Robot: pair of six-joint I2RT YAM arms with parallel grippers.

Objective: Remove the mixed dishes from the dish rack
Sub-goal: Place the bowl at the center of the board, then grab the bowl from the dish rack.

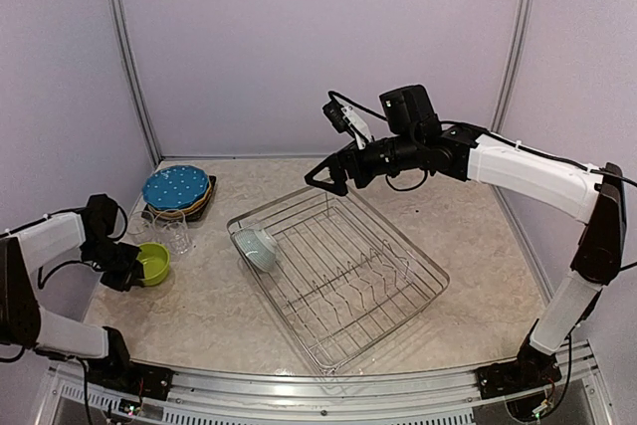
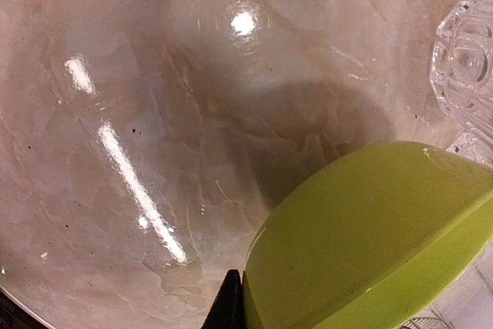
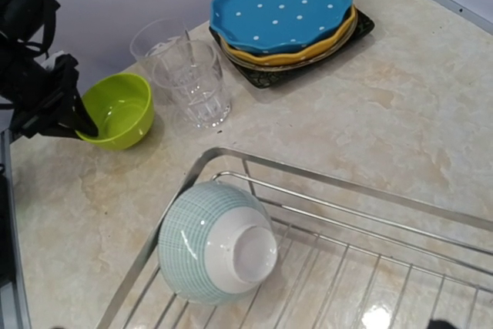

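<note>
Fingers of the left gripper (image 1: pixel 135 268) are pinching the rim of the lime bowl (image 1: pixel 154 264) at the left of the table (image 1: pixel 219 318), just beside two clear glasses (image 1: pixel 173 234) — seemingly parking it with what is already unloaded. Further in, the dish rack (image 1: pixel 444 276) is holding only the pale-blue bowl (image 1: pixel 257 246), lying tipped in its left corner. Beyond, the right gripper (image 1: pixel 325 178) is hovering with jaws apart above the rack's far corner — probably lining up for that bowl.

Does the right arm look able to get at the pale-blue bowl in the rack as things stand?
Probably yes: the right end effector hangs open above the rack, and the bowl lies tipped in its left corner with nothing over it.
</note>
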